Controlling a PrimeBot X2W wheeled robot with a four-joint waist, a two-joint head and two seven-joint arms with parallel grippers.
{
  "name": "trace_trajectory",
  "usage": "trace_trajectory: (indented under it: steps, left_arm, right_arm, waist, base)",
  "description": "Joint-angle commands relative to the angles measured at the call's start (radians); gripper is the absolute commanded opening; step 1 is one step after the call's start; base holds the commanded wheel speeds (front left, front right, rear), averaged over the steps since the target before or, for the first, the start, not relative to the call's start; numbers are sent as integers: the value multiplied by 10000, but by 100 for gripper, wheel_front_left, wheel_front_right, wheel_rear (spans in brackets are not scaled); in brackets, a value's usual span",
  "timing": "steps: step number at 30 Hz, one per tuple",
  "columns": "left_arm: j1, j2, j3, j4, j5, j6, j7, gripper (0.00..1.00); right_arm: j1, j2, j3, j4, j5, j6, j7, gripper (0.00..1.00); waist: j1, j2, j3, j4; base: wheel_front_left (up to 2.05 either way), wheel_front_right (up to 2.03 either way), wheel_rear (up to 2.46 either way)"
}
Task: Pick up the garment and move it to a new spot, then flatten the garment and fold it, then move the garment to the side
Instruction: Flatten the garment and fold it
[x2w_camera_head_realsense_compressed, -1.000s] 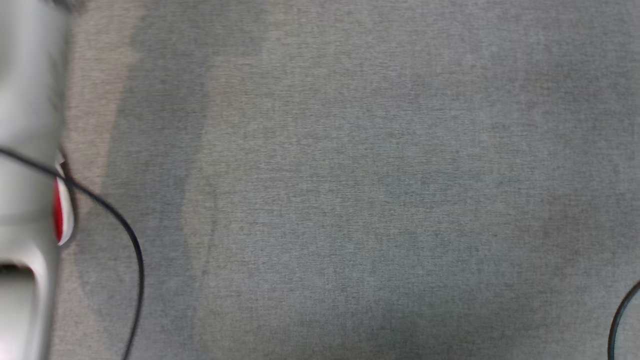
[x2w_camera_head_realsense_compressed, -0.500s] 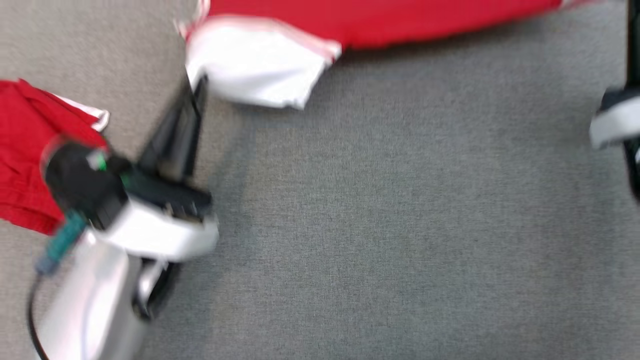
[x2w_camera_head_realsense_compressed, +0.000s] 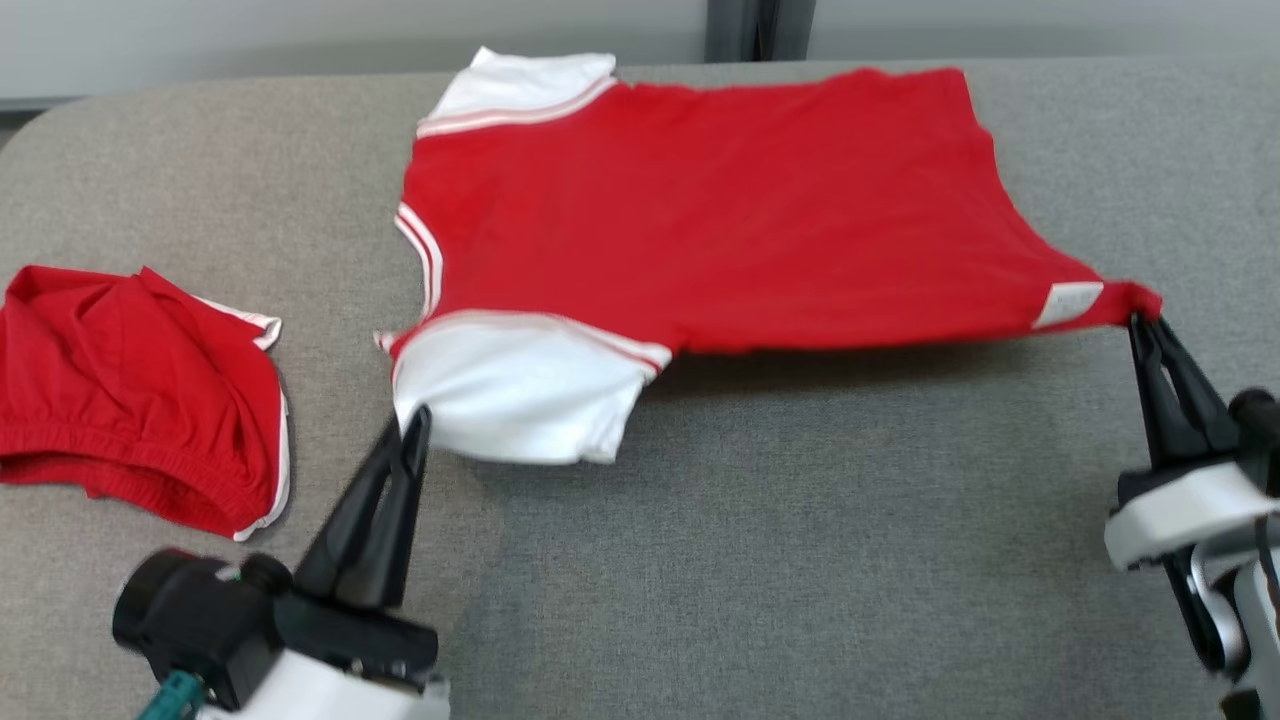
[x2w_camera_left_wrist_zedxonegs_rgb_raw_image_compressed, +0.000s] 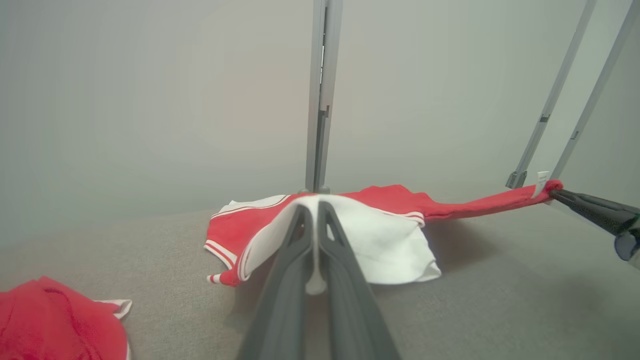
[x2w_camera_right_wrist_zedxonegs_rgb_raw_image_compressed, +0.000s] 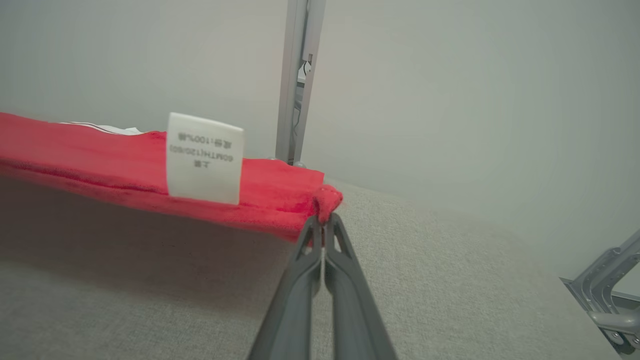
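Head view: the jersey (x2w_camera_head_realsense_compressed: 720, 220) is spread on the grey tabletop (x2w_camera_head_realsense_compressed: 800, 560) just in front of the post (x2w_camera_head_realsense_compressed: 758, 28). Its far edge is down and its near edge is lifted. The left hand (x2w_camera_head_realsense_compressed: 415, 425) is clenched on the white sleeve (x2w_camera_head_realsense_compressed: 520, 400), left of the post and nearer the robot. The right hand (x2w_camera_head_realsense_compressed: 1140, 322) is clenched on the hem corner beside the care label (x2w_camera_head_realsense_compressed: 1068, 303), well right of the post. Both forearms come in low, fingers angled up toward the post. The red shorts (x2w_camera_head_realsense_compressed: 120, 390) lie far left of the post, apart from the jersey.

Left wrist view: the fingers are pressed together with white sleeve fabric pinched at the tips. The sleeve droops below them. The body stretches away to the right hand (x2w_camera_left_wrist_zedxonegs_rgb_raw_image_compressed: 555, 194).

Right wrist view: the tips are closed on a small red bunch of hem. The label hangs just left of them, and the edge is taut and clear of the tabletop.

My read is that this is the flattening step. To do it well:
- Keep the hands level and the tension even.
- Take the sag out of the sleeve side.
- Lower both hands together.
- Let go only once the near edge lies flat.
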Motion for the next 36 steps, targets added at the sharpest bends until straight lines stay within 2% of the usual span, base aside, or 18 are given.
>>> trace_trajectory:
  steps: [1,3,8,11,14,26,36]
  left_arm:
    - [368,230,-52,-258,6,25,187,0]
    - [791,423,-276,-609,-44,-122,475,0]
    - [1545,786,-594,-1253,-226,-123,1275,0]
    - [1506,830,-569,-1288,-447,-41,1728,0]
    - [791,551,-555,-843,-789,-229,1812,0]
    - [-2178,-316,-332,2201,-998,-758,1044,0]
    - [-4485,-481,-345,5167,-365,-1121,172,0]
  right_arm:
    - [460,0,-150,-242,-92,0,-12,0]
    - [984,-2,-294,-594,-83,0,-12,0]
    - [2108,-121,-463,-1380,-185,0,-12,0]
    - [2530,-55,-484,-1647,-222,0,-12,0]
    - [2205,119,-517,-1394,-289,0,-12,0]
    - [174,547,-541,208,-669,0,-12,0]
    - [-1406,617,-189,1256,-825,0,-12,0]
  waist:
    - [0,0,-295,-18]
    - [0,0,-399,-28]
    - [0,0,-518,-78]
    - [0,0,-463,-190]
    - [0,0,-340,-319]
    - [0,0,469,-500]
    - [0,0,1158,-521]
  base:
    - [0,0,0]
    - [0,0,0]
    - [0,0,0]
    - [0,0,0]
    - [0,0,0]
    - [0,0,0]
    - [0,0,0]
